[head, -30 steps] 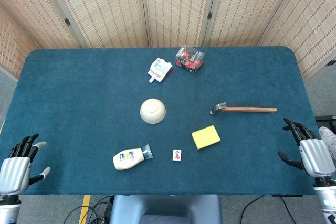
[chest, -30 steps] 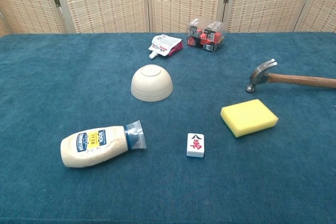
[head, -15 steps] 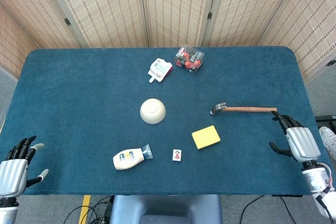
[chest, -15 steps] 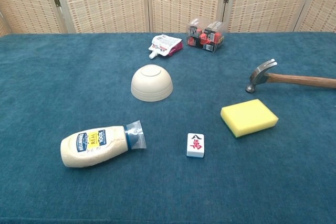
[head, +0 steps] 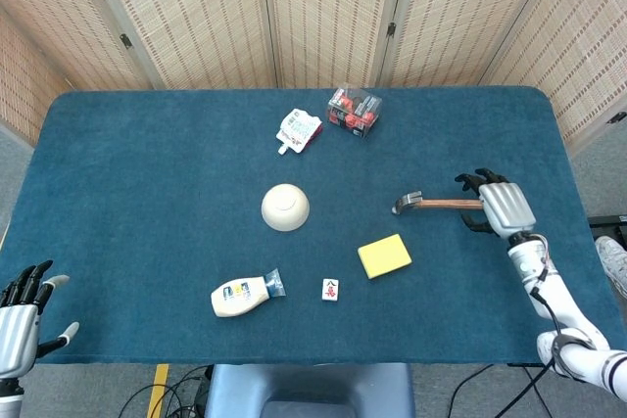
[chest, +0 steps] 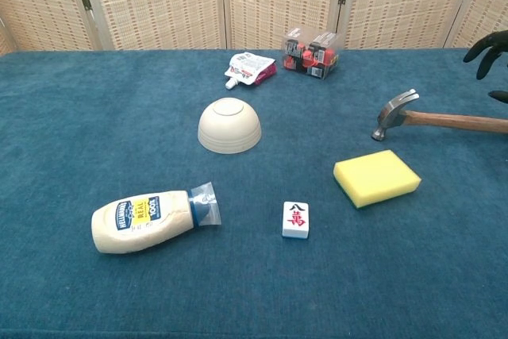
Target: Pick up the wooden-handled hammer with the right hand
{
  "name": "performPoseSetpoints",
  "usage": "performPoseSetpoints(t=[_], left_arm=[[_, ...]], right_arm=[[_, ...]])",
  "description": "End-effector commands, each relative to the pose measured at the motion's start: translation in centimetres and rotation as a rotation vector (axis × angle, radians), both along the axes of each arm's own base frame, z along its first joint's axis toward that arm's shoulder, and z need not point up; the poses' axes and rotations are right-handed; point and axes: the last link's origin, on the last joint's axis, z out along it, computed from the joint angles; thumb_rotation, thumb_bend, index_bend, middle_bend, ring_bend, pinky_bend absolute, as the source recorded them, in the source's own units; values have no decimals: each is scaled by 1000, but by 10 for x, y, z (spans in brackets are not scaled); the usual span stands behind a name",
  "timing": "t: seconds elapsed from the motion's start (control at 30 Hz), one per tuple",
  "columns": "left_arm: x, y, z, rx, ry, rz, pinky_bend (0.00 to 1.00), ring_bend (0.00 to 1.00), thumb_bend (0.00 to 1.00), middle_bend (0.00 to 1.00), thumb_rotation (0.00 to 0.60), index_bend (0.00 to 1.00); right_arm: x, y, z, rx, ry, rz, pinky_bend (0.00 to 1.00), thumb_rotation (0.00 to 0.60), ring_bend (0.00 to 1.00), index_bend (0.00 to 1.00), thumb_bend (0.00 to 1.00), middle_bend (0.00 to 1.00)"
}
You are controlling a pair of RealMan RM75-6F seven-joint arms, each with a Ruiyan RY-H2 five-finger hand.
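Hammer (head: 446,204): flat on table (head: 147,163), near right edge.
Right hand (head: 495,205): above handle's end, fingers spread, not gripping.
Left hand (head: 22,305): front left corner, fingers apart, empty.

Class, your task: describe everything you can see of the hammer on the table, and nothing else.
The hammer has a dark grey metal claw head and a straight reddish-brown wooden handle. It lies flat on the blue table, handle pointing toward the table's right edge, head toward the middle, just beyond the yellow sponge. The right hand is over the far end of the handle, fingers spread; in the chest view the fingers show above the handle, so no grip is visible. Nothing else touches it.
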Motion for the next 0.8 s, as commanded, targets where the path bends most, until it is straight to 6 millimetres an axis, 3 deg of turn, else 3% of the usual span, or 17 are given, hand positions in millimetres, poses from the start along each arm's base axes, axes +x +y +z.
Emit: performPoseSetpoints(t=[0.03,0.33,0.8], left_arm=[[0,-1,0,1,2,4,214,116,201,134,600,303],[-1,1,-1,-5,10,17,214,117,201,133,600,304],[-6,1,-2,-9,12,34,214,116,201,134,600,304]], right_arm=[[4,-16,-13,19,1,-9,252,600,141,261,280,359],[8,-38,-39,64,58,-2,223,600,127,331,263,339],[10,-46,-59,94,91,2,223,600,127,401,264,354]])
